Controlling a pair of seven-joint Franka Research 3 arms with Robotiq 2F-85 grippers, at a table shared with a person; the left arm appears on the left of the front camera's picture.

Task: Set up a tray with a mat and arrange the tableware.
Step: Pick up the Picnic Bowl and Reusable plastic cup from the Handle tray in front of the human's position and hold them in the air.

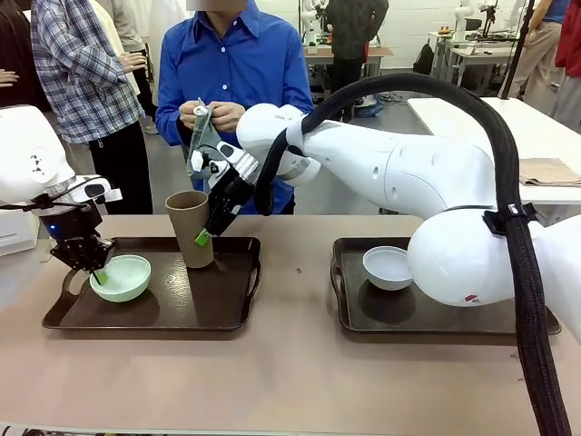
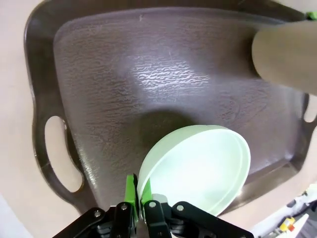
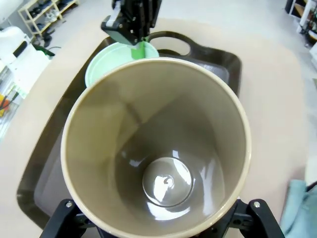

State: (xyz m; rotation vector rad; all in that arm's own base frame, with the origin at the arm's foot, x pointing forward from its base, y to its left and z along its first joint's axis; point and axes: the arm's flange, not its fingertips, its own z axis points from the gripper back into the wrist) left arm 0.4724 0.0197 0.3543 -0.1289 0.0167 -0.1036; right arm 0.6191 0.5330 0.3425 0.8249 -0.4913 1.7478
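My left gripper (image 1: pixel 97 272) (image 2: pixel 137 191) is shut on the rim of the pale green bowl (image 1: pixel 121 277) (image 2: pixel 198 166), which sits tilted at the left end of the left dark brown tray (image 1: pixel 195 304) (image 2: pixel 124 74). My right gripper (image 1: pixel 203 238) reaches across and is shut on the tall brown cup (image 1: pixel 190 228) (image 3: pixel 158 148), which leans on the same tray's far side. In the right wrist view the pale green bowl (image 3: pixel 106 62) shows behind the cup. The white bowl (image 1: pixel 388 267) rests in the right tray (image 1: pixel 436 318). The person holds a folded grey-green mat (image 1: pixel 201 136).
The person in a blue shirt (image 1: pixel 231 64) stands at the far side behind the left tray. A white box (image 1: pixel 16 232) sits at the table's left edge. Bare tan table (image 1: pixel 290 381) lies in front of both trays.
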